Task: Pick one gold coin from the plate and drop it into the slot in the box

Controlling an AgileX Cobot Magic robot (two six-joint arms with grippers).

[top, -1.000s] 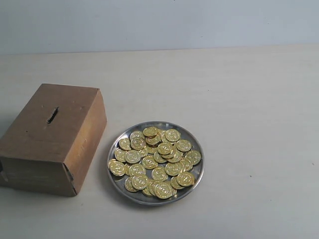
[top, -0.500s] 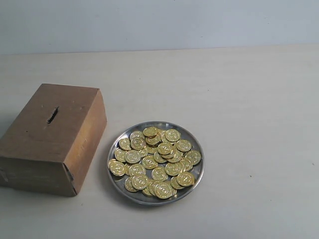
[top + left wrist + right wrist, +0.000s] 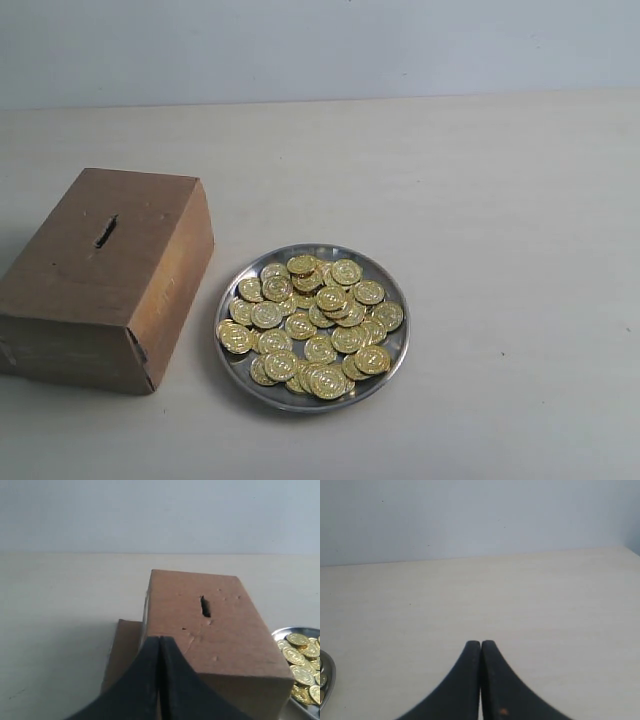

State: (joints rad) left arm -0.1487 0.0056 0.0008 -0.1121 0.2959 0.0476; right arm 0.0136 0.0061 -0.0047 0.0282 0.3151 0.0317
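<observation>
Left gripper [image 3: 160, 641]: seen only in the left wrist view. The two black fingers are pressed together with no gap, and nothing is held between them.
Right gripper [image 3: 480, 643]: seen only in the right wrist view. It is closed in the same way, finger against finger, and it is empty. Bare table is seen beyond it.
Plate [image 3: 236, 366]: shown whole only in the exterior view, at the lower centre of the frame and just right of the box. Only part of its rim is caught at the frame edge in each wrist view.
Gold coins [image 3: 315, 325]: heaped in the plate, overlapping and covering most of its floor. The full pile is shown in the exterior view. A handful is seen in the left wrist view and barely any in the right wrist view.
Box [image 3: 100, 275]: set on the table at the left of the exterior frame, apart from the plate. It is also shown beyond the left gripper's tips. It is not seen in the right wrist view.
Slot [image 3: 105, 231]: a short dark slit cut in the box's top face, shown more clearly in the left wrist view.
Table [image 3: 500, 220]: pale and wood-toned, carrying box and plate.
Wall [image 3: 320, 45]: plain light grey, seen behind the table in all three views.
</observation>
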